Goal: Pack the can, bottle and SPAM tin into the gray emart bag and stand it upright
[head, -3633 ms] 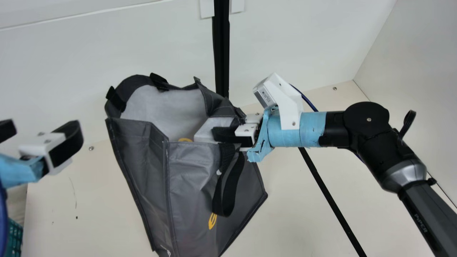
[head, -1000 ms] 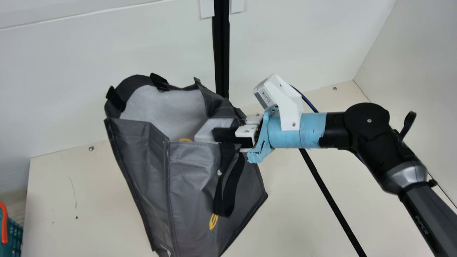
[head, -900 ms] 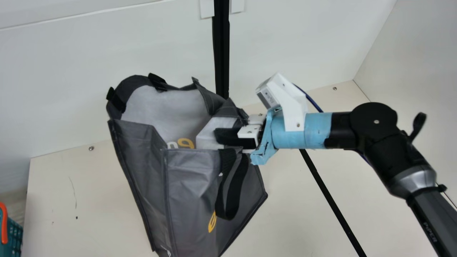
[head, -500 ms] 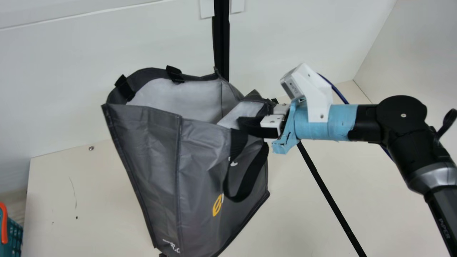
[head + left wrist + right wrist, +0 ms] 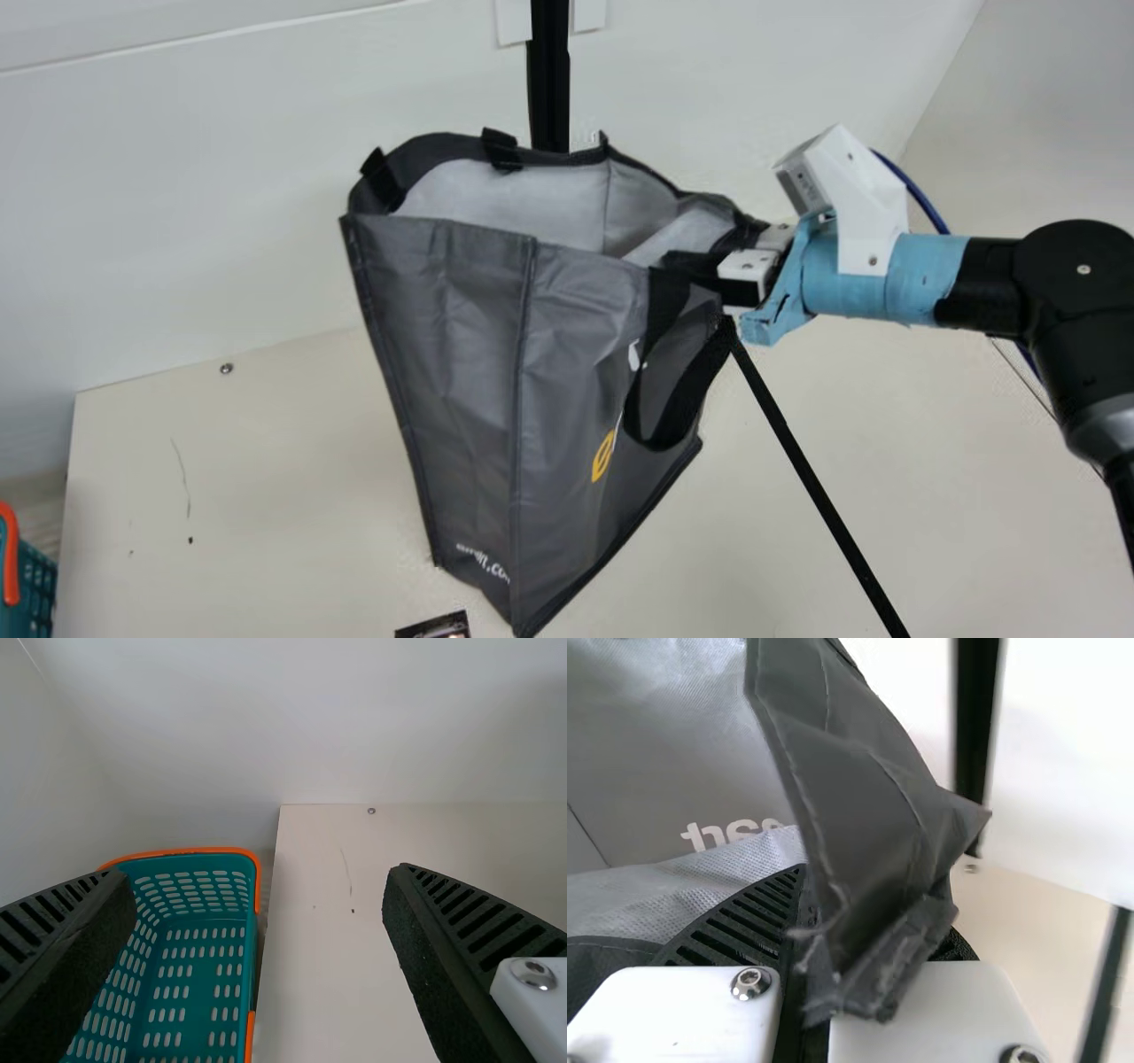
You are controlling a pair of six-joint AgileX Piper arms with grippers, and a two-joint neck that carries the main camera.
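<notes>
From where I stand, the gray emart bag (image 5: 469, 354) is near the middle of the main view, over the table, mouth gaping toward 12 o'clock and pale lining showing; its side is creased, with white lettering near 6 o'clock and a yellow mark toward 5; a black handle (image 5: 678, 430) droops at 4 o'clock; the rim is bunched and folded at 2.

Creased, faintly glossy cloth-like gray bag (image 5: 452, 354); smooth matt cream table (image 5: 257, 470).
</notes>
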